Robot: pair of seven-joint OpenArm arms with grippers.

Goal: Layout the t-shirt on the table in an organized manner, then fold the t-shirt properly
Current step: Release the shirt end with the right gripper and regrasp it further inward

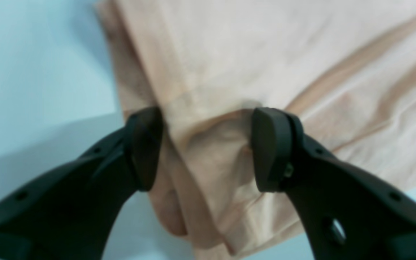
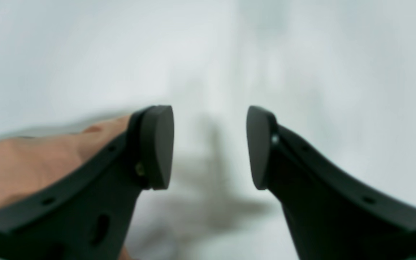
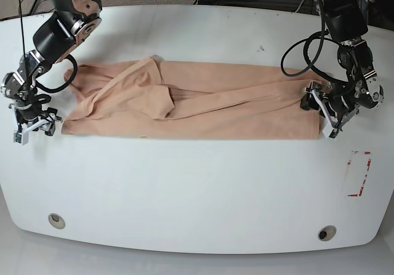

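Observation:
The pale peach t-shirt (image 3: pixel 203 103) lies stretched across the white table (image 3: pixel 197 189) as a long band, with folds bunched toward its left end. At the band's right edge, my left gripper (image 3: pixel 320 112) stands open. In the left wrist view its jaws (image 1: pixel 208 148) straddle a folded corner of the t-shirt (image 1: pixel 247 54), wide apart. My right gripper (image 3: pixel 38 127) sits just off the band's left end. Its jaws (image 2: pixel 209 146) are open over bare table, with nothing between them. A piece of the t-shirt (image 2: pixel 20 162) shows behind its left finger.
A red tape outline (image 3: pixel 359 173) marks the table at the right. Two grey grommets (image 3: pixel 56 220) (image 3: pixel 327 232) sit near the front edge. Cables hang around the left arm beyond the table's back right.

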